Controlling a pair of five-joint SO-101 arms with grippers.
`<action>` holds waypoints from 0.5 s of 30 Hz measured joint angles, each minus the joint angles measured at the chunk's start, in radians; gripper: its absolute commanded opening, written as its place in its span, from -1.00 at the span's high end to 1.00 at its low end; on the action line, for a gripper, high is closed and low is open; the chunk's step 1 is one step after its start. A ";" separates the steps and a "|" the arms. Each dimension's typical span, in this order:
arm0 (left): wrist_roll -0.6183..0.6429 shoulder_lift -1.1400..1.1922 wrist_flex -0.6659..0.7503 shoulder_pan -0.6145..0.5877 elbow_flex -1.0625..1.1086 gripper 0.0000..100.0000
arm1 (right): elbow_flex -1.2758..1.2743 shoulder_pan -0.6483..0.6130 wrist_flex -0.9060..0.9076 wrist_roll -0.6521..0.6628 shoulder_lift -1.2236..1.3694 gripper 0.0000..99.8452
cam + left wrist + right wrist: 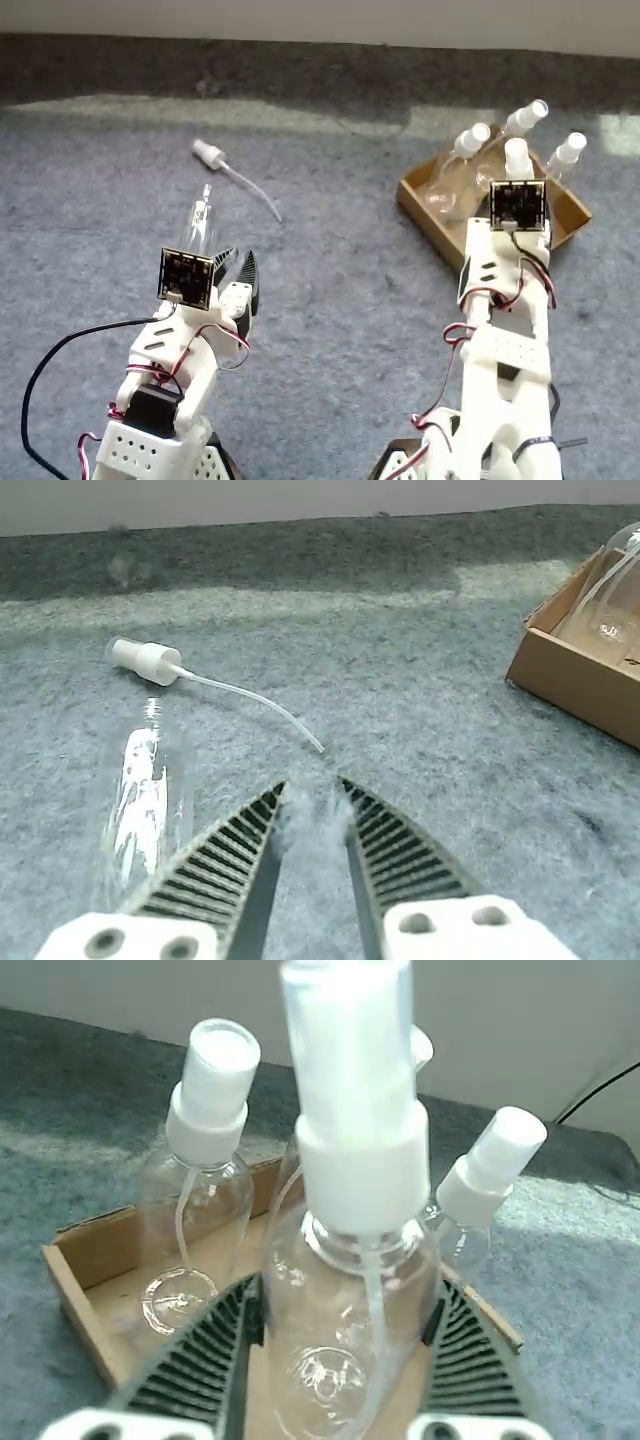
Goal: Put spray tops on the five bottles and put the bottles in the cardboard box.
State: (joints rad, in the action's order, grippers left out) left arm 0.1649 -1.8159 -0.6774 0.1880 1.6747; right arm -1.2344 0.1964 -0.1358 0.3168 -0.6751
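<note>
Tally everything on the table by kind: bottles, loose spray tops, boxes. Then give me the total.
Bottles with spray tops: 4
Bare bottle: 1
Loose spray top: 1
Cardboard box: 1
Total: 7

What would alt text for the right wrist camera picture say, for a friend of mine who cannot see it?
The right tool clasps a clear bottle with a white spray top at the cardboard box. Three more capped bottles stand in the box behind it.
</note>
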 measured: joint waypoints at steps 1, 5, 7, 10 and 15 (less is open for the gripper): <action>0.000 0.000 0.000 0.000 0.000 0.92 | 0.000 0.002 -0.018 -0.034 0.020 0.77; 0.000 0.000 0.000 0.000 0.000 0.92 | 0.000 0.026 -0.068 -0.132 0.098 0.77; 0.000 0.000 0.000 0.000 0.000 0.92 | 0.000 0.028 -0.074 -0.143 0.137 0.77; 0.000 0.000 0.000 0.000 0.000 0.92 | 0.031 0.025 -0.074 -0.150 0.190 0.77; 0.000 0.000 0.000 0.000 0.000 0.92 | 0.123 0.025 -0.074 -0.150 0.281 0.77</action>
State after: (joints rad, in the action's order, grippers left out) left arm 0.1649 -1.8159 -0.6774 0.1880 1.6747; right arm -1.1116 0.2209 -0.2094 0.1665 -0.3943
